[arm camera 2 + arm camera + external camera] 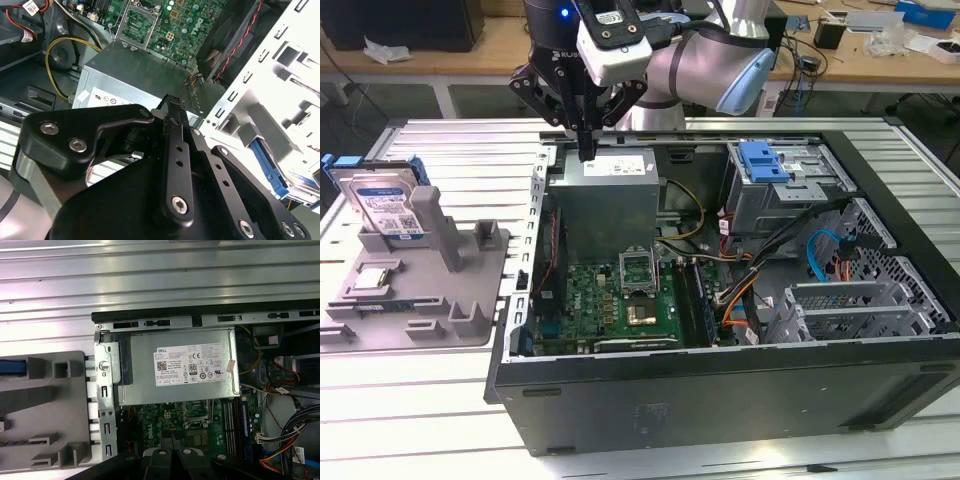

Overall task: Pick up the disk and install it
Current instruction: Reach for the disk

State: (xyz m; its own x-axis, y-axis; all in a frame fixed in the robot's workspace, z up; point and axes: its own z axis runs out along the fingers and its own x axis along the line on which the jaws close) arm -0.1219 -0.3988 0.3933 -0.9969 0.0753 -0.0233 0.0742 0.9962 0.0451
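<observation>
Slatted white metal bench [440,430] underneath, cluttered wooden desks w/ cables at the back. Open black PC tower case [720,400] lying on its side mid-bench, green motherboard [620,300] and boxy grey power supply [610,195] exposed. Black two-finger gripper [586,148] hanging over the case's far edge, right above the power supply, touching nothing. Jaws pressed together afaict in exterior view and second wrist view, nothing pinched between.

Flat silver blue-framed hard disk [388,208] w/ white-blue label parked upright in a slot of the grey moulded plastic tray [420,330], at the exterior view's left, outside the case and well apart from the gripper. So pick not begun, imo.

Possible trouble:
- Standing on edge just beside a tall grey post [432,225] of the tray, so prob easy to tip or jam w/ an off-centre grab, esp. if fingers clip the post.
- Smooth metal face = slip risk under a weak pinch.
- Grey metal drive cage [790,200] w/ blue plastic latch [765,160] crowded by orange, blue and black cables [790,270]. Snagging or crooked entry likely if tilted going in.
</observation>
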